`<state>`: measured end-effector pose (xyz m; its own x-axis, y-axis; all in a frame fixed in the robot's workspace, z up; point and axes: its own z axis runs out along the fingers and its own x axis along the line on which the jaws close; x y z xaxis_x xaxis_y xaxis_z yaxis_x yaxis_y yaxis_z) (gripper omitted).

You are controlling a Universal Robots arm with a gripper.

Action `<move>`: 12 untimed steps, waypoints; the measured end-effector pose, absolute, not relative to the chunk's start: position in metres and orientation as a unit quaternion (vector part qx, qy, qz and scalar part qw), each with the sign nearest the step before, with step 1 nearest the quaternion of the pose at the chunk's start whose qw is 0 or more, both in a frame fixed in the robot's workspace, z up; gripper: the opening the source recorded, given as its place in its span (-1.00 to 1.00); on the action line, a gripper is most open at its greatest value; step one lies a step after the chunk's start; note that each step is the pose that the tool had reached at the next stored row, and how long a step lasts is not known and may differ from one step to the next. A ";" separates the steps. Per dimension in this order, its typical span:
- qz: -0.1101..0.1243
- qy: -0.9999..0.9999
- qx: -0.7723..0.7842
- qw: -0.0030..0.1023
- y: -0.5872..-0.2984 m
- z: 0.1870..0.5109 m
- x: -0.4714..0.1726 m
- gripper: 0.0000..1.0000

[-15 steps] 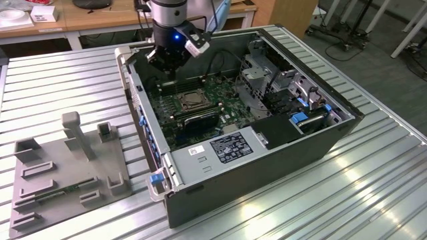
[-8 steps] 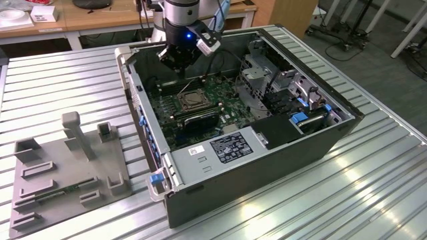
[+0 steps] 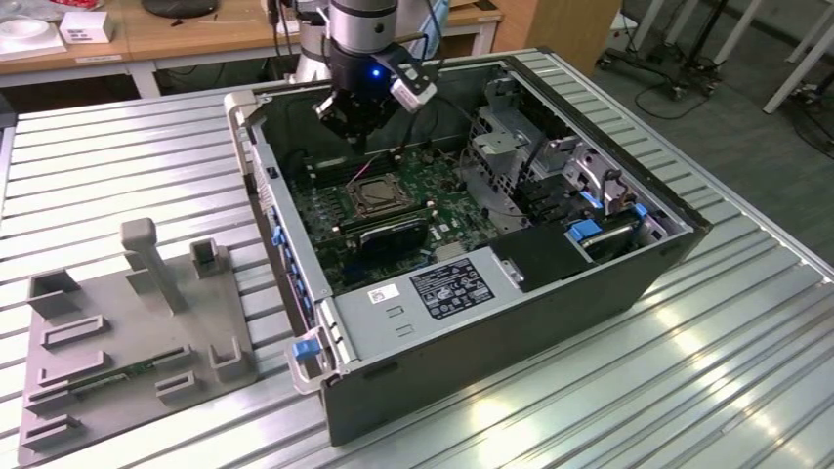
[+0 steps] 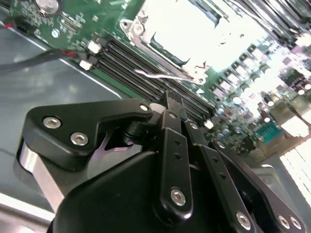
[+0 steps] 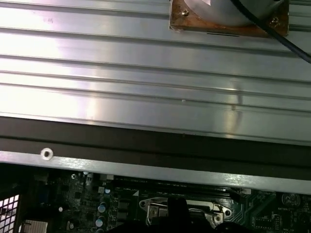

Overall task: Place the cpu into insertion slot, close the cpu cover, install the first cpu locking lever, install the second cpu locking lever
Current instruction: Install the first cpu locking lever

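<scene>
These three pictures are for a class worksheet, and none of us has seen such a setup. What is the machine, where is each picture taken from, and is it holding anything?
The machine is a robot arm whose black gripper hangs inside an opened black and silver computer case lying on a ribbed metal table. The exterior view looks down on the whole scene from off the arm. Both wrist views come from cameras riding on the arm. In the second wrist view the gripper fills the foreground, its jaws shut with nothing between them, above the green circuit board. On that board sits the square silver-framed processor socket, also seen in both wrist views. Beside the case, on the exterior view's left, lies a grey plastic holder tray.
</scene>
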<state>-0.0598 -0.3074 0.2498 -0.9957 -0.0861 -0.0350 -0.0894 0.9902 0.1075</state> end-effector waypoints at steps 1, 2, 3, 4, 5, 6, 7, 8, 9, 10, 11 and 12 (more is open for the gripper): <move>0.055 0.997 -0.044 0.014 -0.307 0.248 -0.057 -0.79; 0.055 0.997 -0.044 0.014 -0.307 0.246 -0.054 -0.79; 0.055 0.997 -0.044 0.013 -0.307 0.245 -0.052 -0.79; 0.055 0.997 -0.044 0.013 -0.307 0.243 -0.051 -0.79; 0.055 0.997 -0.044 0.013 -0.307 0.241 -0.050 -0.79; 0.055 0.997 -0.044 0.013 -0.307 0.239 -0.050 -0.79; 0.055 0.997 -0.044 0.013 -0.307 0.237 -0.050 -0.79; 0.055 0.997 -0.044 0.013 -0.307 0.236 -0.050 -0.79; 0.055 0.997 -0.044 0.013 -0.307 0.234 -0.050 -0.79; 0.055 0.997 -0.044 0.013 -0.306 0.233 -0.050 -0.79; 0.055 0.997 -0.044 0.013 -0.305 0.232 -0.050 -0.79; 0.055 0.997 -0.044 0.013 -0.304 0.231 -0.050 -0.79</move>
